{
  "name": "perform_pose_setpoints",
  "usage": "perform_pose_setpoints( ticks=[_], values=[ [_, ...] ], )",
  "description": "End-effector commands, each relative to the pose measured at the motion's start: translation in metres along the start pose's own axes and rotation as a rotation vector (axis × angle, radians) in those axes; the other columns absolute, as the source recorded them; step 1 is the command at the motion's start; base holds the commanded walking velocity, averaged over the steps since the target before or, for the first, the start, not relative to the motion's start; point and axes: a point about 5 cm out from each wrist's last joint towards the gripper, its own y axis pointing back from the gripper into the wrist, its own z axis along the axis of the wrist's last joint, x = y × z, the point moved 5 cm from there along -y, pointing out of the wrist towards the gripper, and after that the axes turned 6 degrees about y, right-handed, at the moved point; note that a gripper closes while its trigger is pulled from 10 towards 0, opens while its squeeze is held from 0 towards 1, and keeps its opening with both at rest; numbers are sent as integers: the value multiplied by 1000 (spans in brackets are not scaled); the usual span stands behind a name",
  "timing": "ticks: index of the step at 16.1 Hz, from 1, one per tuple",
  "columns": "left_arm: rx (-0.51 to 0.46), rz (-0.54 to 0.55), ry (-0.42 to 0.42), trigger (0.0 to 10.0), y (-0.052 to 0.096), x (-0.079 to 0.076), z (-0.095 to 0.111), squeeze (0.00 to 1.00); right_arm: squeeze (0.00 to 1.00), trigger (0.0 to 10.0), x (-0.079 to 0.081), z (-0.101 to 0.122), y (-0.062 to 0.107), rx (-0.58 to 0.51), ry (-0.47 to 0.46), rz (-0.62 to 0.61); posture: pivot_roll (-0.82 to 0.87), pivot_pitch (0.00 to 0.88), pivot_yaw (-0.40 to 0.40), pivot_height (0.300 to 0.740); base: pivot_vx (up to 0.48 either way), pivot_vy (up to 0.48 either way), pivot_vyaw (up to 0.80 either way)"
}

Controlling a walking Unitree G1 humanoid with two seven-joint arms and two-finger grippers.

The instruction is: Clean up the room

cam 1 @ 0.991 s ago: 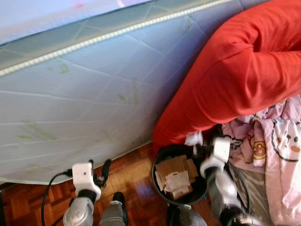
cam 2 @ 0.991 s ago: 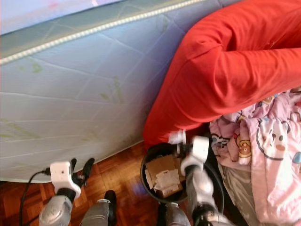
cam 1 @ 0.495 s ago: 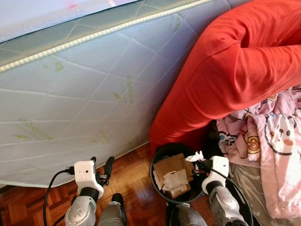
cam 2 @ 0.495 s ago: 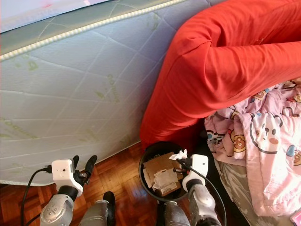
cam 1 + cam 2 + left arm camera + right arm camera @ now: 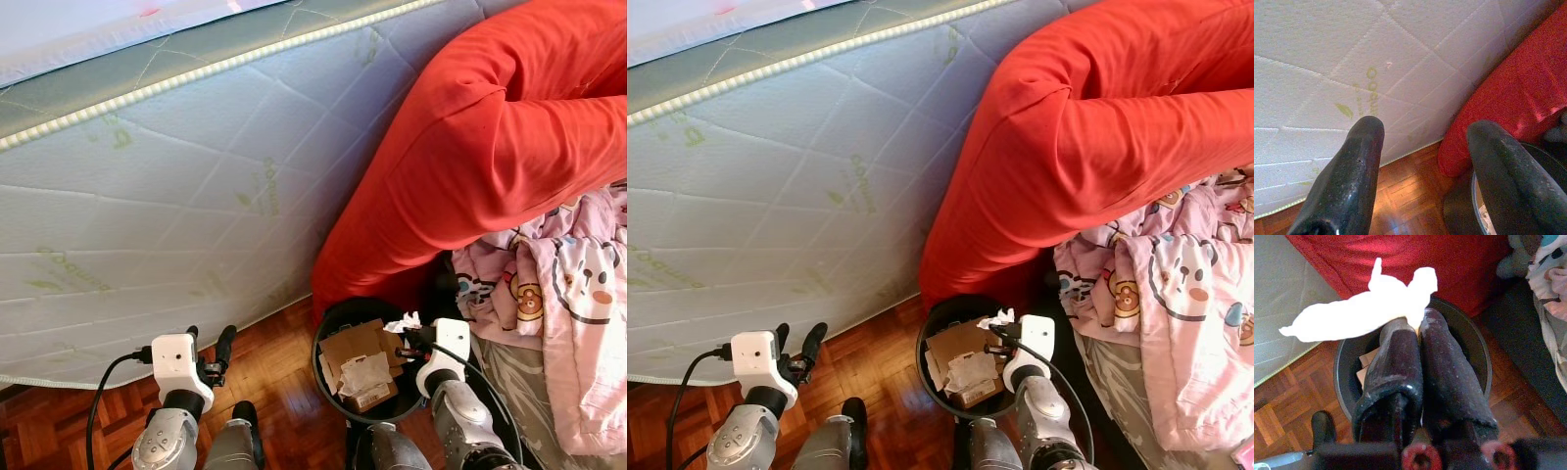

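Note:
My right gripper is shut on a crumpled white tissue, holding it just over the right rim of a black waste bin. The bin stands on the wooden floor and holds cardboard scraps and paper. In the right wrist view the two fingers press together with the tissue sticking out past their tips above the bin. My left gripper hangs open low on the left, near the mattress side, holding nothing.
A pale quilted mattress leans across the left and centre. A red duvet drapes down behind the bin. Pink patterned bedding lies to the right. Parquet floor shows between mattress and bin.
My right gripper came down from above the bin's rim one second ago to its rim with the tissue, then edged slightly left. The view shifted a little. The left arm stayed put.

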Motion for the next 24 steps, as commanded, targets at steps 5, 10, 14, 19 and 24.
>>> perform_pose_setpoints(
  ticks=[5,10,14,19,24],
  values=[
    [56,20,15,10000,9,7,-14,0,976,10000,-1,-14,5,45,-13,11,184,363,-51,740,0,0,0],
    [60,18,13,10000,7,7,-14,0,957,10000,0,-14,5,51,-8,21,183,356,-49,740,0,0,0],
    [61,17,12,10000,6,7,-14,0,961,10000,12,-19,6,56,-9,75,184,359,-49,740,0,0,0],
    [61,17,13,10000,5,6,-14,0,957,10000,3,-26,15,52,5,148,179,360,-54,740,0,0,0],
    [109,46,14,10000,6,16,-28,0,0,10000,-29,-26,19,61,2,48,161,337,-53,740,0,0,0]
  ],
)
